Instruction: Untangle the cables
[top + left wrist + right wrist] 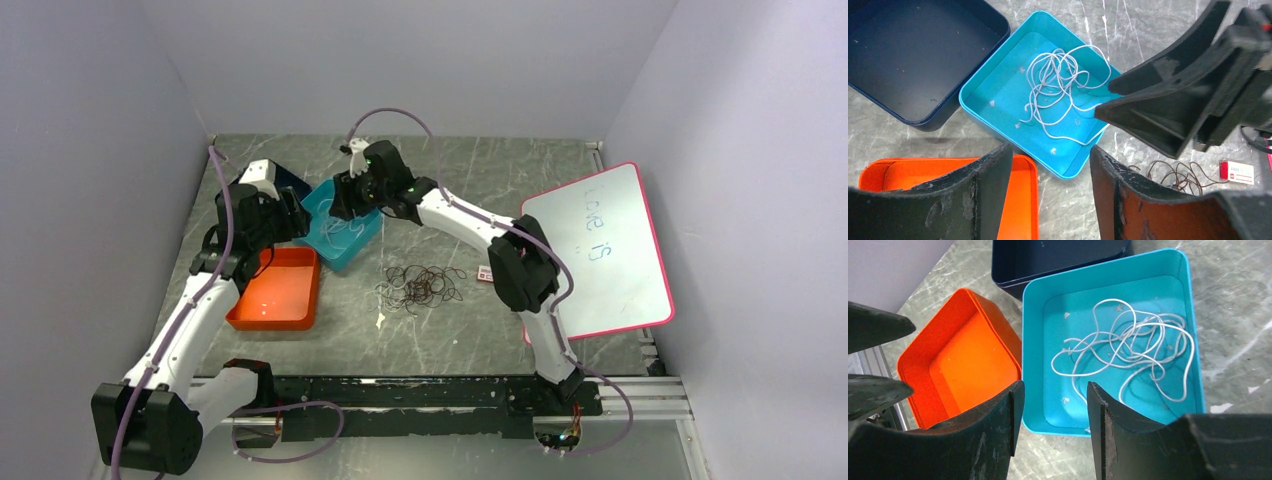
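Observation:
A whitish-grey wire lies loosely curled inside the teal tray; it also shows in the left wrist view and faintly from above. A tangle of dark brown wires lies on the table right of the trays, partly seen in the left wrist view. My right gripper is open and empty, above the teal tray's back half. My left gripper is open and empty, over the gap between the orange tray and the teal tray.
A dark navy tray stands beside the teal one. The orange tray is in front of them. A small white and pink tag lies right of the tangle. A pink-rimmed whiteboard lies at the right.

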`<state>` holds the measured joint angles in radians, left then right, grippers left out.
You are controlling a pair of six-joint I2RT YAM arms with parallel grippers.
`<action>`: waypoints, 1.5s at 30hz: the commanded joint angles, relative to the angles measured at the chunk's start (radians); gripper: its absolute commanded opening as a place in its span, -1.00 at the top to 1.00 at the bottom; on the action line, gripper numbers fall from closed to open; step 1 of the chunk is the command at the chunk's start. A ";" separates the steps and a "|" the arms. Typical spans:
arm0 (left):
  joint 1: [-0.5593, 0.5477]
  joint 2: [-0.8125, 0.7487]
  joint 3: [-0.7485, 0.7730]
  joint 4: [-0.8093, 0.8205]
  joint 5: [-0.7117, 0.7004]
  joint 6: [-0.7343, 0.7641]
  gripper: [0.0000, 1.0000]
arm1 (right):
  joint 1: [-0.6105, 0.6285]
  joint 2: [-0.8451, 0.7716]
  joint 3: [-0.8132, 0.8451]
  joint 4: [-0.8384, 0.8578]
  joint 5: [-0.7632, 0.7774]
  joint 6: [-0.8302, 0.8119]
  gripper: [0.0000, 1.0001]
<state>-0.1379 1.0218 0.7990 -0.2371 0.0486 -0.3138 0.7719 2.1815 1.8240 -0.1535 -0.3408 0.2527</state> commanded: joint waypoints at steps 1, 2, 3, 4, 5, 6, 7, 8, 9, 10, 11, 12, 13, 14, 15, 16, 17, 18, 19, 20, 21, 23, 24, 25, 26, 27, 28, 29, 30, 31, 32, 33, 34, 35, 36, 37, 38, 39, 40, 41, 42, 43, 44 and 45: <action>0.012 -0.038 -0.029 0.038 0.057 0.028 -0.28 | 0.000 -0.105 -0.066 0.027 0.060 -0.034 -0.05; 0.012 -0.048 -0.038 0.050 0.083 0.031 -0.30 | 0.000 -0.131 -0.092 0.028 0.084 -0.037 -0.06; 0.012 -0.057 -0.045 0.058 0.099 0.034 -0.31 | -0.001 -0.167 -0.128 0.037 0.107 -0.039 -0.06; 0.011 -0.067 -0.049 0.064 0.105 0.039 -0.31 | -0.001 -0.208 -0.166 0.048 0.126 -0.041 -0.05; 0.011 -0.072 -0.047 0.055 0.100 0.032 -0.29 | -0.001 -0.241 -0.202 0.055 0.142 -0.043 -0.05; 0.011 -0.074 -0.046 0.044 0.095 0.025 -0.28 | -0.002 -0.277 -0.240 0.058 0.159 -0.047 -0.04; 0.011 -0.078 -0.050 0.041 0.097 0.024 -0.27 | -0.001 -0.311 -0.271 0.059 0.179 -0.047 -0.03; 0.009 -0.085 -0.057 0.040 0.104 0.022 -0.26 | -0.002 -0.344 -0.308 0.057 0.196 -0.045 -0.02; 0.008 -0.092 -0.066 0.045 0.113 0.018 -0.26 | -0.002 -0.380 -0.348 0.062 0.211 -0.041 -0.02; 0.005 -0.100 -0.076 0.050 0.125 0.012 -0.26 | -0.001 -0.412 -0.387 0.062 0.224 -0.034 -0.02; 0.001 -0.105 -0.084 0.054 0.136 0.006 -0.26 | -0.002 -0.446 -0.423 0.059 0.237 -0.027 -0.02; -0.005 -0.109 -0.089 0.055 0.146 -0.001 -0.25 | -0.001 -0.478 -0.457 0.053 0.245 -0.019 -0.01; -0.017 -0.113 -0.094 0.056 0.152 -0.005 -0.25 | -0.001 -0.505 -0.490 0.046 0.251 -0.012 -0.01; -0.032 -0.115 -0.098 0.054 0.153 -0.012 -0.25 | 0.000 -0.533 -0.521 0.038 0.252 -0.007 -0.01; -0.058 -0.114 -0.103 0.051 0.149 -0.019 -0.25 | -0.001 -0.559 -0.551 0.031 0.254 -0.003 0.00; -0.085 -0.115 -0.107 0.050 0.144 -0.027 -0.26 | -0.001 -0.592 -0.582 0.026 0.257 0.004 0.00; -0.118 -0.112 -0.114 0.050 0.132 -0.041 -0.26 | -0.002 -0.619 -0.611 0.024 0.260 0.013 0.01; -0.151 -0.108 -0.123 0.053 0.120 -0.043 -0.27 | -0.002 -0.644 -0.645 0.024 0.262 0.023 0.01; -0.189 -0.103 -0.135 0.059 0.109 -0.088 -0.28 | -0.001 -0.669 -0.674 0.027 0.261 0.033 0.01; -0.221 -0.099 -0.149 0.069 0.102 -0.109 -0.28 | -0.001 -0.690 -0.705 0.029 0.261 0.044 0.01; -0.246 -0.095 -0.166 0.076 0.099 -0.127 -0.28 | -0.002 -0.707 -0.732 0.029 0.258 0.054 0.01; -0.282 -0.088 -0.202 0.092 0.092 -0.163 -0.27 | -0.001 -0.733 -0.778 0.030 0.245 0.070 0.02; -0.293 -0.086 -0.229 0.102 0.096 -0.178 -0.27 | -0.002 -0.744 -0.796 0.031 0.240 0.077 0.02; -0.301 -0.075 -0.247 0.113 0.105 -0.191 -0.25 | -0.001 -0.755 -0.811 0.032 0.238 0.085 0.02; -0.308 -0.069 -0.264 0.122 0.117 -0.200 -0.22 | -0.002 -0.768 -0.816 0.037 0.238 0.093 0.02; -0.318 -0.054 -0.278 0.133 0.127 -0.206 -0.19 | -0.003 -0.779 -0.847 0.041 0.240 0.100 0.03; -0.330 -0.039 -0.292 0.147 0.135 -0.209 -0.15 | -0.001 -0.789 -0.859 0.042 0.242 0.105 0.02; -0.345 -0.025 -0.307 0.166 0.139 -0.210 -0.14 | -0.002 -0.798 -0.868 0.044 0.245 0.110 0.02; -0.358 -0.006 -0.317 0.181 0.143 -0.209 -0.14 | -0.002 -0.804 -0.872 0.045 0.244 0.112 0.03; -0.369 0.015 -0.325 0.197 0.148 -0.206 -0.13 | -0.002 -0.807 -0.875 0.046 0.241 0.114 0.03; -0.382 0.037 -0.329 0.215 0.149 -0.200 -0.12 | -0.002 -0.809 -0.877 0.046 0.234 0.115 0.04; -0.388 0.061 -0.331 0.226 0.149 -0.196 -0.12 | -0.002 -0.811 -0.879 0.048 0.229 0.118 0.04; -0.393 0.083 -0.332 0.236 0.153 -0.191 -0.12 | -0.002 -0.814 -0.885 0.052 0.223 0.122 0.04; -0.397 0.103 -0.333 0.252 0.159 -0.189 -0.11 | -0.002 -0.817 -0.890 0.057 0.220 0.126 0.05; -0.402 0.118 -0.335 0.269 0.163 -0.187 -0.10 | -0.001 -0.822 -0.897 0.062 0.218 0.131 0.05; -0.406 0.131 -0.340 0.287 0.165 -0.188 -0.09 | -0.002 -0.828 -0.904 0.065 0.217 0.138 0.05; -0.408 0.146 -0.344 0.301 0.164 -0.189 -0.08 | -0.001 -0.834 -0.911 0.067 0.217 0.143 0.05; -0.408 0.160 -0.346 0.309 0.161 -0.187 -0.05 | -0.001 -0.838 -0.917 0.070 0.215 0.148 0.05; -0.407 0.177 -0.348 0.315 0.157 -0.183 -0.02 | -0.002 -0.843 -0.922 0.072 0.215 0.152 0.05; -0.409 0.194 -0.347 0.322 0.153 -0.176 0.01 | -0.002 -0.847 -0.925 0.074 0.216 0.160 0.06; -0.409 0.211 -0.348 0.327 0.150 -0.169 0.02 | -0.001 -0.850 -0.928 0.078 0.215 0.168 0.06; -0.409 0.233 -0.348 0.335 0.151 -0.163 0.04 | -0.001 -0.852 -0.931 0.086 0.210 0.175 0.07; -0.411 0.246 -0.348 0.346 0.157 -0.161 0.06 | -0.002 -0.855 -0.933 0.090 0.205 0.179 0.08; -0.410 0.258 -0.347 0.357 0.166 -0.159 0.09 | -0.001 -0.856 -0.934 0.093 0.201 0.184 0.08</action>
<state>-0.5396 1.2377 0.4622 0.0349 0.1844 -0.4934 0.7719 1.3525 0.9012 -0.1070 -0.1234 0.4015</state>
